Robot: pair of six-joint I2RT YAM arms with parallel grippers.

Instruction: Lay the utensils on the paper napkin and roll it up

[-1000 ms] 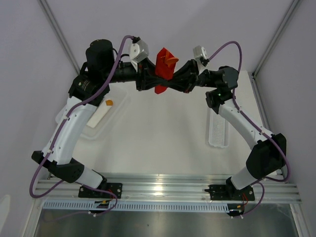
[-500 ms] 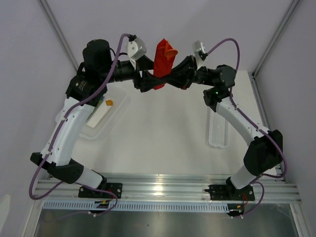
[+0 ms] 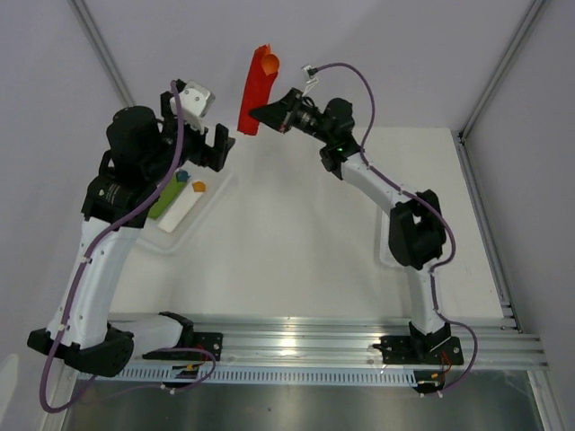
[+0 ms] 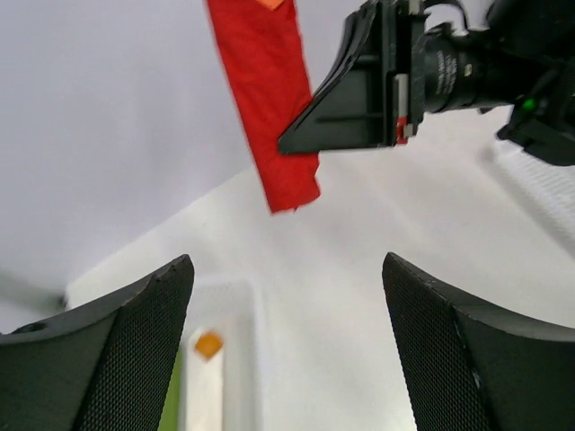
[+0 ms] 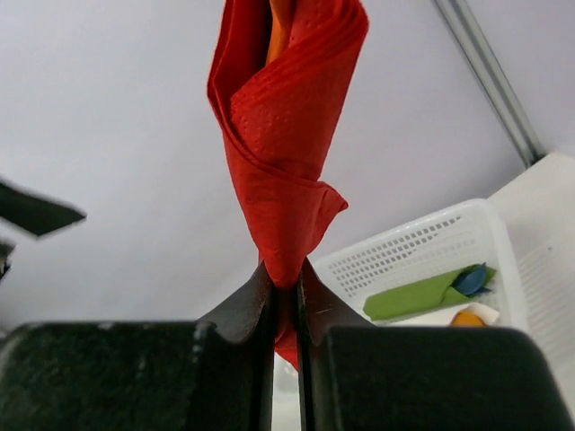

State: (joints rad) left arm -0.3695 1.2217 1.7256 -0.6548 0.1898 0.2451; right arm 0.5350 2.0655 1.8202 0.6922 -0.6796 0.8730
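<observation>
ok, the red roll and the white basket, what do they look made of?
The red rolled napkin looks like thin paper: matte, with a fine embossed dot texture and soft creases. The white latticed basket is probably moulded plastic: smooth, slightly glossy, with a regular grid of small holes in its wall.

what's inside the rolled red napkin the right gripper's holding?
An orange plastic utensil tip pokes out of the top of the rolled red paper napkin, pinched in the right gripper. The rest is wrapped in paper; piece count unclear.
</observation>
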